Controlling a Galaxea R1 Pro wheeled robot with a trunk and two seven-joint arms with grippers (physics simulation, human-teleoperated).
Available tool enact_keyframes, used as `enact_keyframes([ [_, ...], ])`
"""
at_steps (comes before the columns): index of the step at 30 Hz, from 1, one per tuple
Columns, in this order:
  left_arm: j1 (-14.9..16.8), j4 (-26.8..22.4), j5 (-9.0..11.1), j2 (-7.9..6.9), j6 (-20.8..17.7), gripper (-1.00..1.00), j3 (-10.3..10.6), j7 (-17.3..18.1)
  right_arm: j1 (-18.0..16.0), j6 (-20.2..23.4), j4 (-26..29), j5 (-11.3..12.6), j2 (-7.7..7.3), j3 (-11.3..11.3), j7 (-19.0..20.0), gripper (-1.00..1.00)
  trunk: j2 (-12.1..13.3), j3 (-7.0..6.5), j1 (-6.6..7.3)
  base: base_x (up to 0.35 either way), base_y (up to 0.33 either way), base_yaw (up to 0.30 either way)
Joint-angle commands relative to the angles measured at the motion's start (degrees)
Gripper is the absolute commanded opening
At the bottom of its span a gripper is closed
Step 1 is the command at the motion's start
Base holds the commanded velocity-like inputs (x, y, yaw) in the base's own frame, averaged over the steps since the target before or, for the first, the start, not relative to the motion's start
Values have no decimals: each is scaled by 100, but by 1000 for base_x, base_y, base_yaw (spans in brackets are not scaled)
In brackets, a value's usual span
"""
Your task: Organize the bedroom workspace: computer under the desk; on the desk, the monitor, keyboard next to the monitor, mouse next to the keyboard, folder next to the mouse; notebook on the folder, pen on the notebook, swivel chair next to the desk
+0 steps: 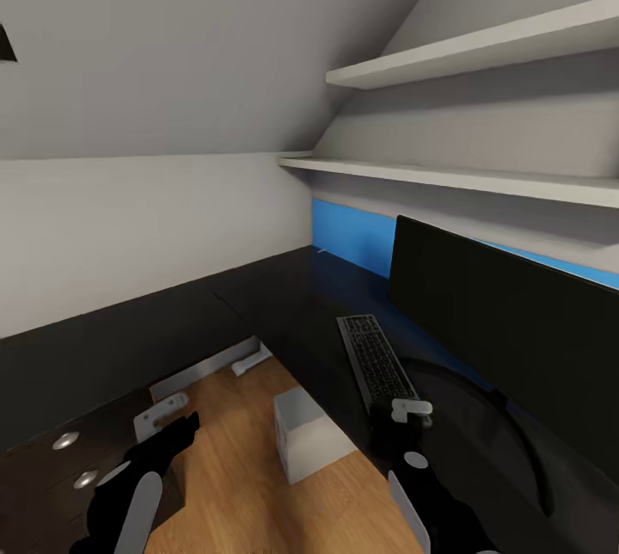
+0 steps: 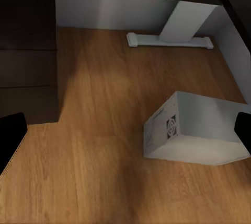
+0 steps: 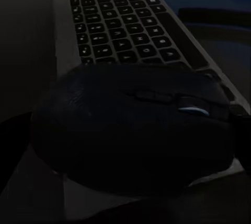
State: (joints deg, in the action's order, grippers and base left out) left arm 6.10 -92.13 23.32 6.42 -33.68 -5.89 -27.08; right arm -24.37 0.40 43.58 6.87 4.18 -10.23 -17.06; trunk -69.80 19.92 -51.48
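At the lower left of the head view our left gripper (image 1: 172, 421) hangs above the wood floor (image 1: 232, 468), beside the black drawers (image 1: 73, 459) with their round knobs. Its wrist camera looks down into the knee space, with a dark fingertip at each side edge of that picture and nothing between them, so we read the fingers as spread wide and empty. It seems parked there to stay out of the other arm's way.

Low in the middle of the head view the computer (image 1: 305, 433) stands on the floor, out in the knee space, well in front of the pale desk leg (image 1: 249, 360); that part of the job looks settled.

Right of centre the keyboard (image 1: 376, 360) lies flat on the black top, running away from us in front of the monitor (image 1: 507, 339), which stands on the desk against the blue back panel (image 1: 352, 236). Our right gripper (image 1: 411, 410) sits at the keyboard's near end. In its wrist picture the mouse (image 3: 130, 130) fills the foreground, held above the keyboard's near end, not yet placed beside it. These fingers pinch the mouse, though the picture is dark.
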Motion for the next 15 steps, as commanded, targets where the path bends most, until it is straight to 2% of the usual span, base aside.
enact_keyframes([
  [1,5,-7,59,3,-16,100,-3,-43,-2,4,6,60,-5,-42,-55,-100,-5,10,0,0,0,279],
  [15,5,-7,55,3,-16,100,17,-43,2,4,2,60,-5,-111,-157,-100,-5,47,0,0,0,279],
])
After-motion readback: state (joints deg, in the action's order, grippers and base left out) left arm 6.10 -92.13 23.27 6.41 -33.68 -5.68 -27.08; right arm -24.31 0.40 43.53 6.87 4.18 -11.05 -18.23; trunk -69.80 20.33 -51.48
